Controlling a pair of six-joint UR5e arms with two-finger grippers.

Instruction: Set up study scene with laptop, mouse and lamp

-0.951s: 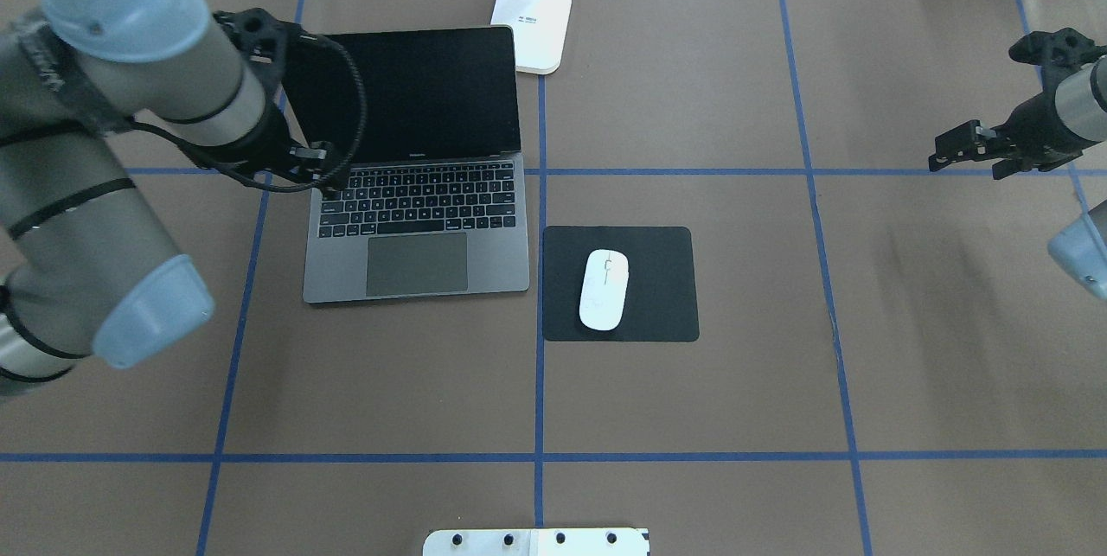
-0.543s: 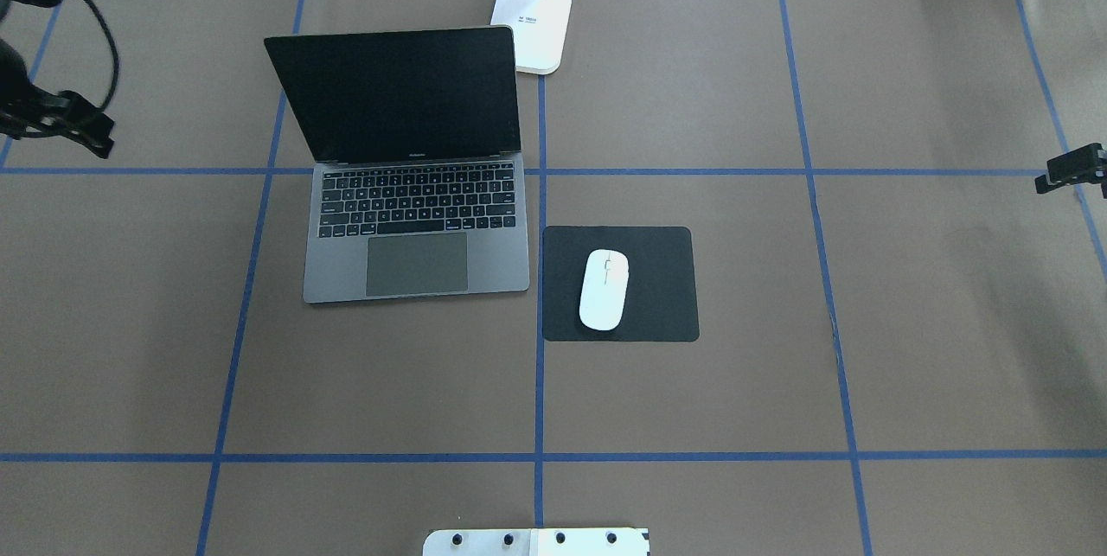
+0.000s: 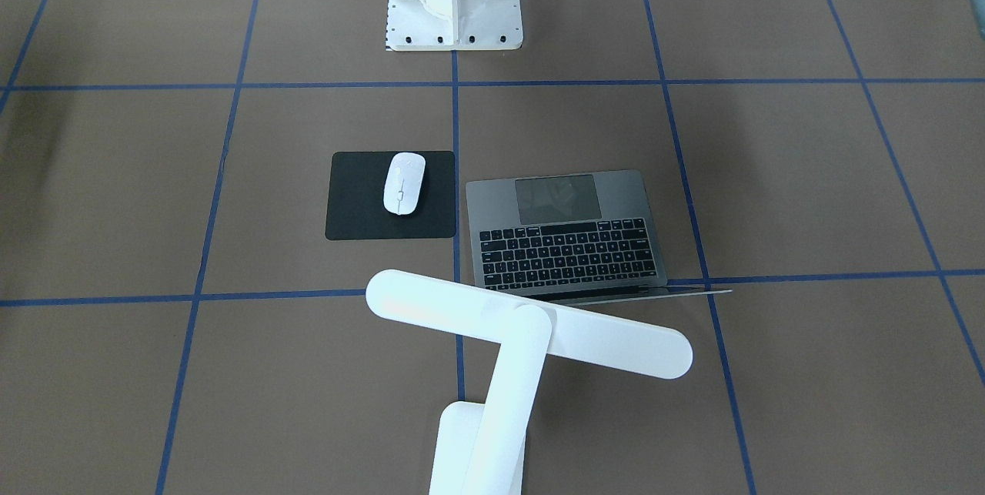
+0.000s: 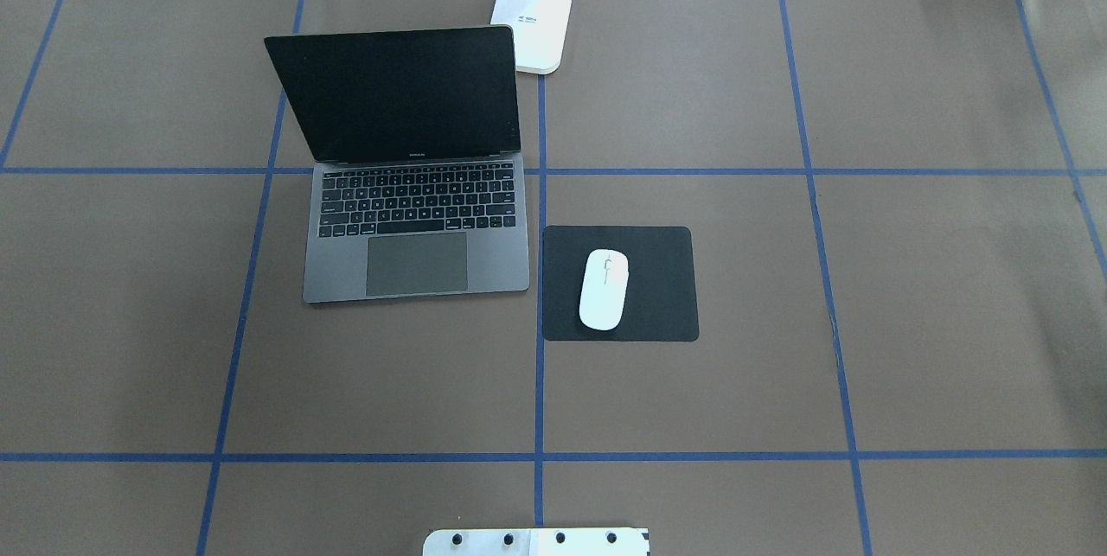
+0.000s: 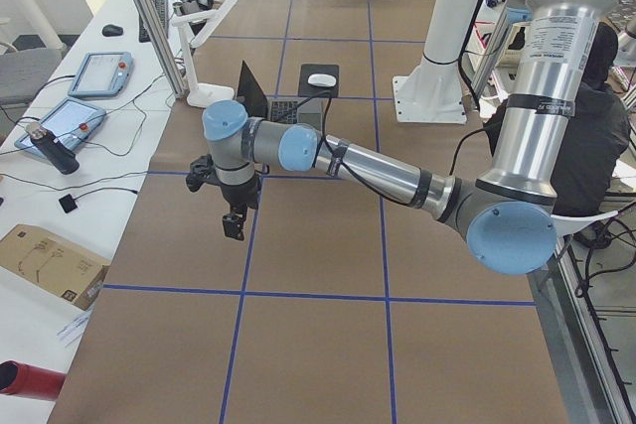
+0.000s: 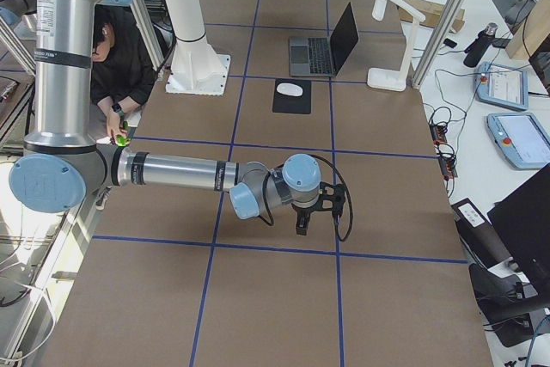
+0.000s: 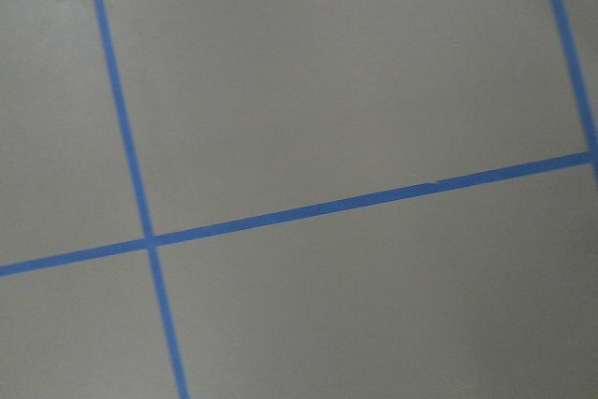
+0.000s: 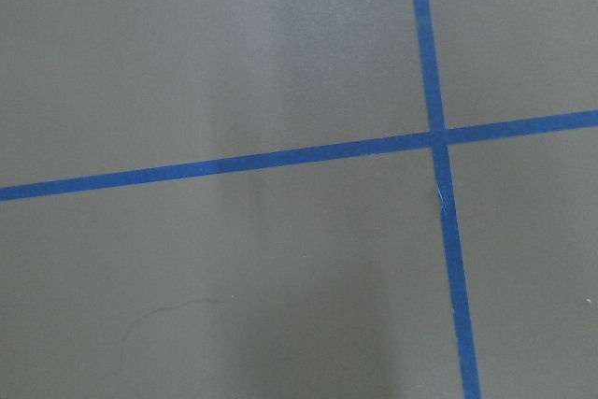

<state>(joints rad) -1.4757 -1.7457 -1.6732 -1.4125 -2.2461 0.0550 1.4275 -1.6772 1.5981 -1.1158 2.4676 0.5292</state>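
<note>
- Since the front view goes first: the laptop (image 3: 565, 237) sits open mid-surface (image 3: 769, 172), keyboard toward the robot. The mouse (image 3: 404, 183) lies on a black pad (image 3: 358, 202) just beside it. The lamp (image 3: 608, 337) is nearest this camera, and its bar head crosses in front of the lid's edge.
- Overhead: the lid is up and leaning back, and the lamp base is just beside the lid's far right corner. The pad is off the laptop's right side with a thin gap between. There's loads of open room on the right and along the near side, but it's tight between lid and lamp.
- My guess on handling: the laptop is the heavy, stiff, slick one, so take it by the base's side edges. The lid would just swing on its hinge. The mouse looks light and glossy, so pinch it across its narrow sides. The lamp looks top-heavy, so hold it low, at the base or lower arm.
- Left side view: the left pincer (image 5: 232, 228) hangs over bare surface, well apart from the laptop. Its fingers are wide apart.
- Right side view: same deal for the right pincer (image 6: 301, 228). It's over bare surface, far from the mouse, and it's open.
- Both wrist views show only brown surface and blue tape, with no fingers in shot.
</note>
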